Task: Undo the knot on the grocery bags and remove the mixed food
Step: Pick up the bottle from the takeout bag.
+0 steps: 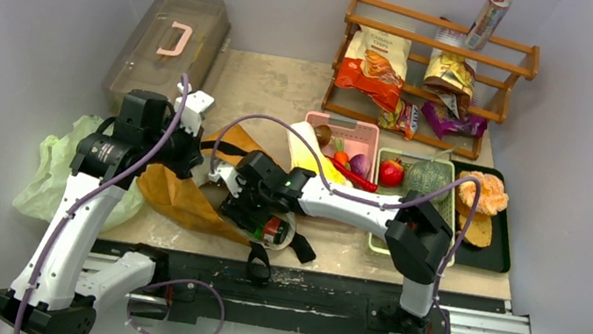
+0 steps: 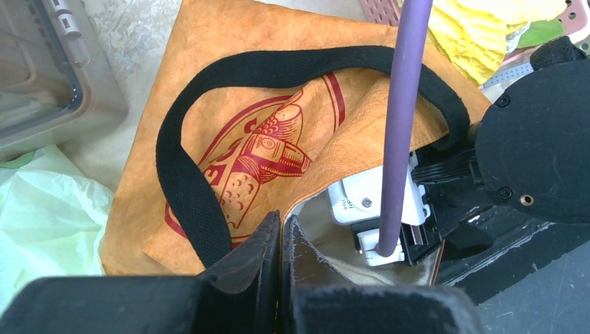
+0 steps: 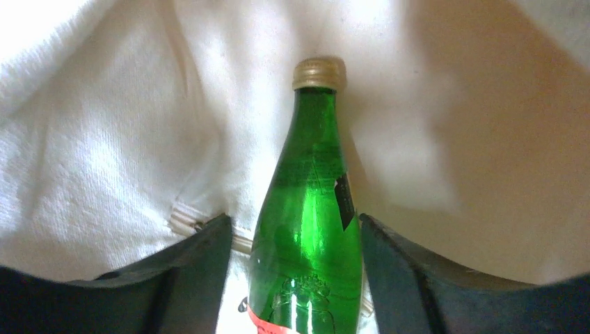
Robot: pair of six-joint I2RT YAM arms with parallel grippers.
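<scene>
The mustard-brown tote (image 1: 182, 199) lies on its side, its black strap (image 2: 181, 181) looped over the red logo. My left gripper (image 2: 282, 226) is shut on the tote's rim and holds the mouth up, so the cream lining shows. My right gripper (image 3: 292, 219) is inside the tote, open, with a finger on each side of the green bottle (image 3: 309, 209). The bottle lies on the lining with its gold cap pointing away. The left finger stands a little off the glass. The pale-green plastic bag (image 1: 62, 167) lies slack at the left. Its knot does not show.
A pink basket (image 1: 365, 129) and a green tray (image 1: 452, 168) hold small fruit and vegetables, with yellow cabbage (image 1: 305, 146) beside them. A black tray (image 1: 499, 242) sits at the right. A wooden rack (image 1: 431, 72) stands at the back and a lidded box (image 1: 170, 42) at the back left.
</scene>
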